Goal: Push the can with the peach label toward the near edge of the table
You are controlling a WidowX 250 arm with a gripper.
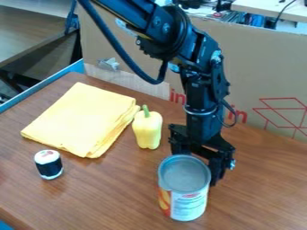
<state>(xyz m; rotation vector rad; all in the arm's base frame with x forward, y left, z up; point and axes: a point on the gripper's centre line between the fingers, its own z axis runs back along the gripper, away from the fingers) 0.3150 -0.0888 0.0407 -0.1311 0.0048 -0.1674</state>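
The black gripper (196,165) hangs low over the table right of centre, its two fingers spread apart. Directly in front of it stands an upright can (185,191) with a grey lid and a white, red and orange label. The can hides part of the fingers, and one finger shows along its right side. Whether they touch the can, I cannot tell. A yellow toy pepper (147,129) with a green stem stands to the left of the gripper.
A folded yellow cloth (84,117) lies on the wooden table (108,193) at the left. Below it stands a small black and white cylinder (48,164). Behind the arm, a cardboard panel (258,67) with red print runs along the table's back edge.
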